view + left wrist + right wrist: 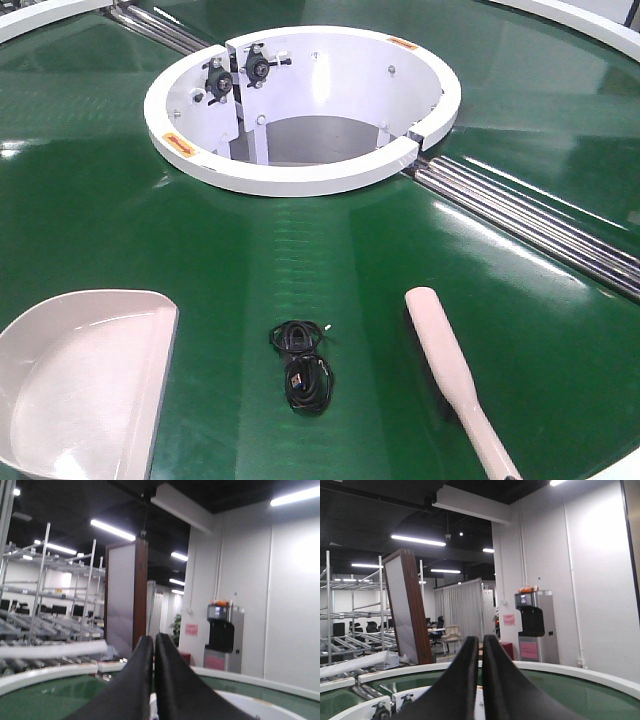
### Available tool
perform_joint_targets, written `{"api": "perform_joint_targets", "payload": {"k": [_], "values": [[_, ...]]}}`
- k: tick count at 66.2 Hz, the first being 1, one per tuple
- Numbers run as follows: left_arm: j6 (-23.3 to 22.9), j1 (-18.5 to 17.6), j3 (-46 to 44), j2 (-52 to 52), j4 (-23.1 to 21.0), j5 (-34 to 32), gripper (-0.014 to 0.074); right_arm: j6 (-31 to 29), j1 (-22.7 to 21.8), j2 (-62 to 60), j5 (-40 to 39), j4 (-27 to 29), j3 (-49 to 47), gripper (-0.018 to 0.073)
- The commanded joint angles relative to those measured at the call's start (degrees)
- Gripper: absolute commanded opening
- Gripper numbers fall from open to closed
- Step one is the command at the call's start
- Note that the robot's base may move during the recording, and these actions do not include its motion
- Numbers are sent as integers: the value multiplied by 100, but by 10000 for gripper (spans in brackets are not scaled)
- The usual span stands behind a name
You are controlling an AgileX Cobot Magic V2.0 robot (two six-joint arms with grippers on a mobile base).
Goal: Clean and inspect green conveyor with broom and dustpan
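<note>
Front view, looking down on the green conveyor point(90, 200), a glossy dark-green ring belt. The dustpan point(80, 385) lies on the belt at bottom left, scoop up, straight lip to the right, partly cut off by the frame edge. The broom point(455, 375) lies at bottom right, at an angle, rounded head toward the centre, handle running off the bottom edge. Betw. them, apart from both, sits a coiled black cable point(302, 365). Beyond it is a white hub ring point(300, 175), w/ silver rollers point(540, 220) running out to the right.

Left wrist view: left hand point(154, 639), two black fingers nearly pressed together, holding nothing, above the belt. Right wrist view: right hand point(481, 640) likewise, fingers all but touching, empty.
</note>
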Motion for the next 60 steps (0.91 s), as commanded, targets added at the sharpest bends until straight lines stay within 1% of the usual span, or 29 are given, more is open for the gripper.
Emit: {"api": "perform_joint_targets", "payload": {"k": [1, 5, 10, 14, 18, 24, 28, 31, 35, 38, 43, 45, 48, 52, 54, 56, 60], "values": [[-31, 3, -860, 417, 214, 219, -22, 83, -19, 500, 277, -36, -781, 4], [-7, 3, -1325, 779, 422, 719, -22, 72, -19, 841, 752, -36, -1219, 4], [8, 3, -1825, 1295, 647, 1154, -19, 56, -19, 1298, 1136, -36, -1591, 4], [21, 3, -2113, 1743, 688, 1367, -8, 56, -19, 1661, 1374, -15, -1850, 6], [22, 3, -2362, 2138, 680, 1487, 7, 56, -19, 1998, 1412, -14, -2008, 8], [22, -2, -2627, 2770, 675, 1585, 57, 56, -19, 2437, 1400, -14, -2136, 21], [22, -1, -2756, 3093, 675, 1628, 114, 56, -13, 2639, 1377, -14, -2153, 53], [22, -1, -2810, 3298, 675, 1637, 183, 56, -13, 2744, 1372, -14, -2153, 83], [22, -8, -2836, 3503, 667, 1637, 281, 34, -8, 2879, 1367, -14, -2153, 149], [22, -8, -2841, 3625, 622, 1660, 365, 26, -8, 2936, 1367, -14, -2153, 221], [22, -8, -2841, 3707, 622, 1752, 494, -4, -8, 2986, 1389, -34, -2153, 382], [22, -8, -2841, 3707, 622, 1811, 553, -4, -8, 2992, 1389, -34, -2153, 431], [22, -8, -2841, 3707, 628, 1865, 606, -4, -8, 3002, 1389, -34, -2153, 508], [22, -8, -2841, 3707, 628, 1879, 648, 24, -8, 3002, 1364, -28, -2153, 588], [22, -20, -2841, 3707, 632, 1879, 654, 63, -8, 3002, 1368, -14, -2153, 622], [27, -32, -2841, 3707, 632, 1879, 652, 62, -8, 3002, 1413, -14, -2153, 648], [142, -108, -2841, 3707, 632, 1874, 643, 39, -8, 3002, 1660, 14, -2189, 667]]}}
